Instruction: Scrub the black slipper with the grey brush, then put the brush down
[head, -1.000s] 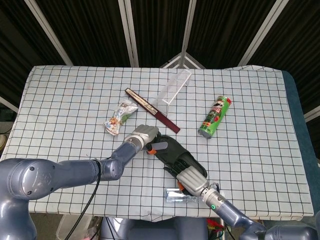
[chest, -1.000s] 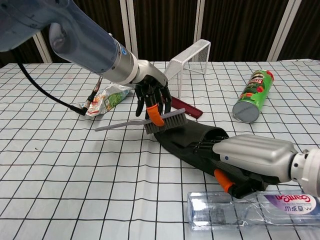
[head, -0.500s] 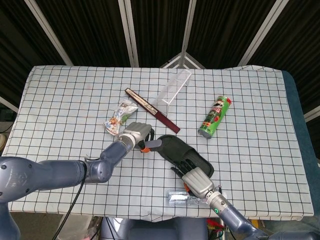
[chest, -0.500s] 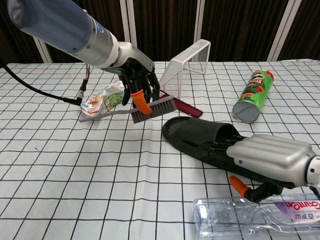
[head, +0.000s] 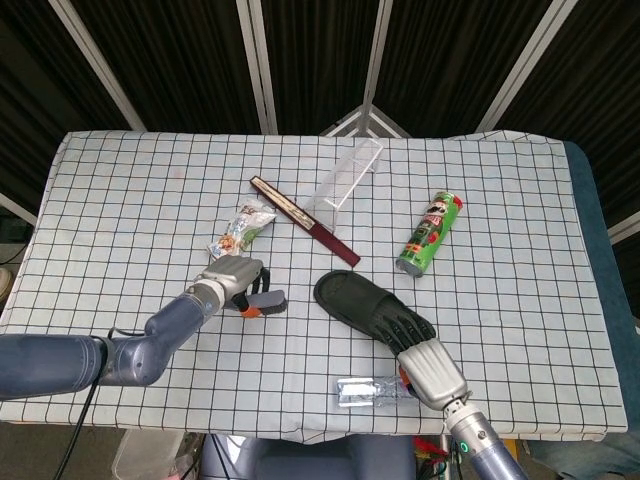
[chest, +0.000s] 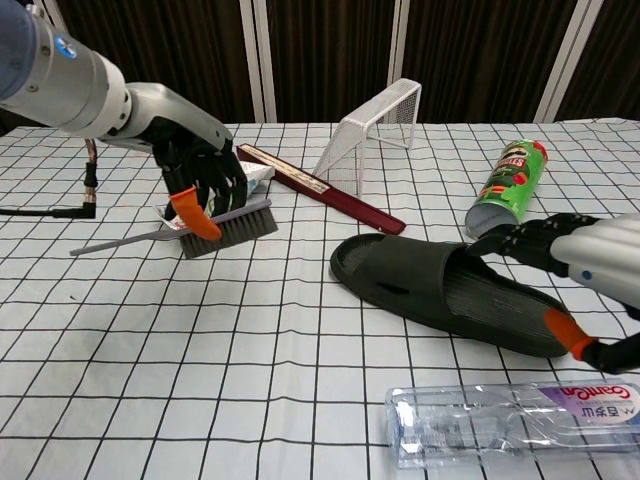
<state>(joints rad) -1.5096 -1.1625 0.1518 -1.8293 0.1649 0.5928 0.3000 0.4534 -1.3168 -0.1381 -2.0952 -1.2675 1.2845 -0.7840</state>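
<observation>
The black slipper (head: 368, 308) (chest: 440, 288) lies flat on the checked cloth near the table's middle. My left hand (head: 230, 277) (chest: 198, 178) grips the grey brush (head: 264, 300) (chest: 228, 224) to the left of the slipper, well apart from it. The bristles point down, some way above the cloth, and the handle sticks out to the left. My right hand (head: 432, 372) (chest: 585, 268) is at the slipper's near right end with its fingers spread over it, holding nothing.
A clear plastic bottle (head: 365, 393) (chest: 515, 425) lies at the front edge by my right hand. A green crisp can (head: 430, 233), a dark red bar (head: 305, 220), a wire basket (chest: 372, 130) and a snack packet (head: 240, 232) lie further back.
My left hand has carried the brush off the slipper and away to the left. My right hand has let go of the slipper and drawn back to the right.
</observation>
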